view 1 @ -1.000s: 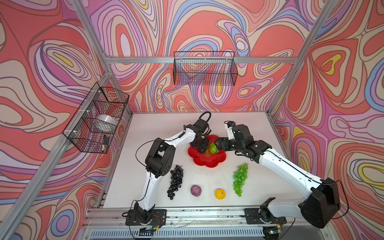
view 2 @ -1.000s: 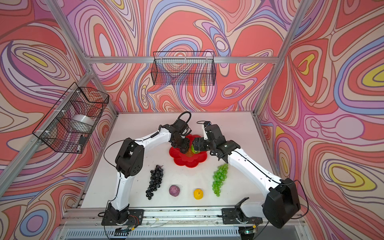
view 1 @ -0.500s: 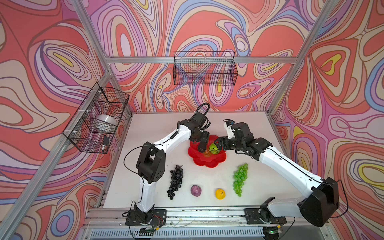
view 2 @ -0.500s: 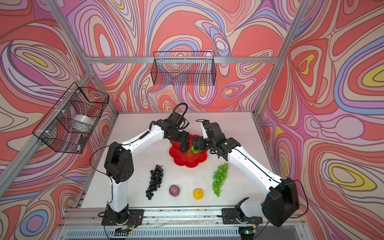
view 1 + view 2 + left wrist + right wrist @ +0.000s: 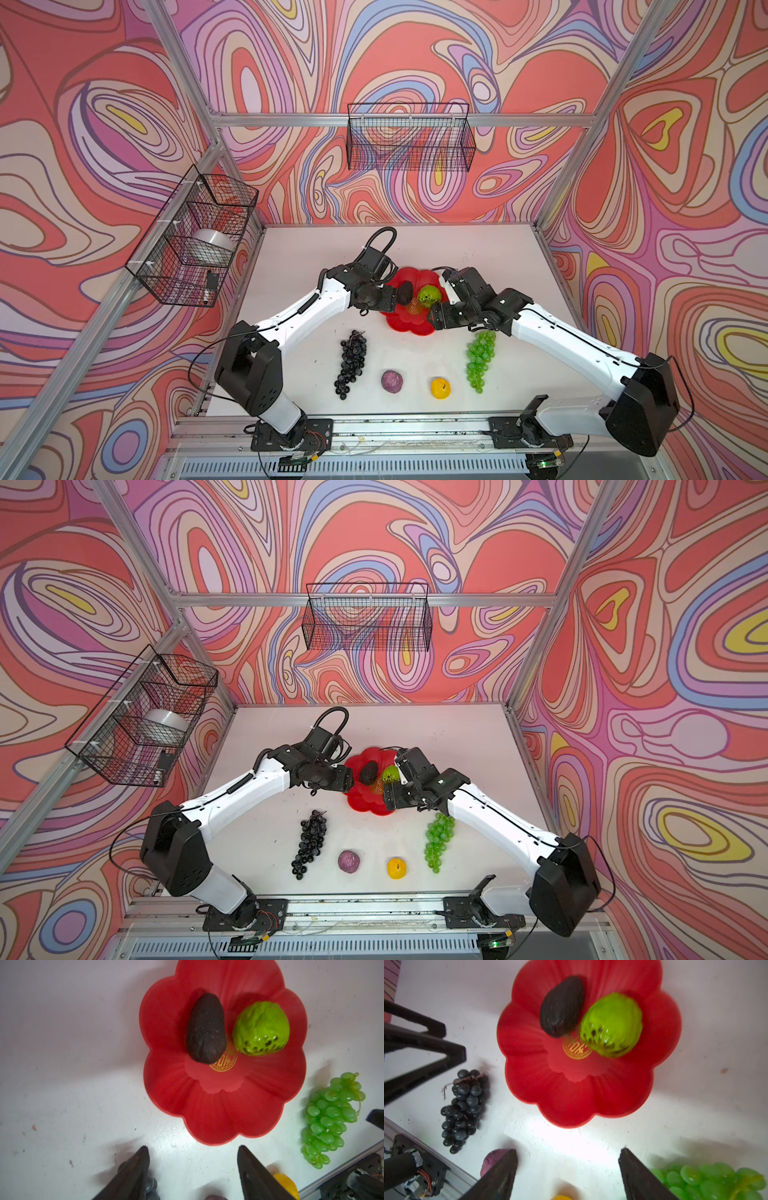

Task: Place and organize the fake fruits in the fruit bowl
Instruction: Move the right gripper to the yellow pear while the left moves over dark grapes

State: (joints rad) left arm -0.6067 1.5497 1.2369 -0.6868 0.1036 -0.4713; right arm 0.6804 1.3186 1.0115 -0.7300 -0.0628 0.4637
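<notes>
Walled in by swirl-print panels (image 5: pixel 415 62) on aluminium framing (image 5: pixel 399 120); worked over a white tabletop (image 5: pixel 478 257), lightly scuffed. Found fruit bowl (image 5: pixel 409 326) mid-table between both arms, with avocado (image 5: pixel 405 291) and lime-green lumpy fruit (image 5: pixel 429 294) already inside, side by side on the far half, avocado partly over the gold emblem (image 5: pixel 224 1064); could not tell whether touching. Counted four out on the table nearer the front rail (image 5: pixel 395 422), roughly in a row and well apart: dark purple grape bunch (image 5: pixel 351 368), small purple ball (image 5: pixel 392 381), small yellow-orange fruit (image 5: pixel 440 387), green grape bunch (image 5: pixel 480 359). Saw left gripper (image 5: pixel 192 1147) with jaws spread and nothing between them, at the bowl's left edge in both top views; likewise right gripper (image 5: pixel 568 1149), spread and empty, at the bowl's near right edge, just beside the green bunch's stem end. Judged this as the gap between picks: two of six placed. Called for next: down onto the dark grape bunch with the left arm, pinched near the stem end to limit flop, and onto the small yellow-orange fruit with the right, then set into the free near half of the bowl without knocking the two pieces inside. Also noted black wire baskets (image 5: pixel 409 137) on back and side walls, plus a silver metal bowl (image 5: pixel 212 245) inside the side one.
</notes>
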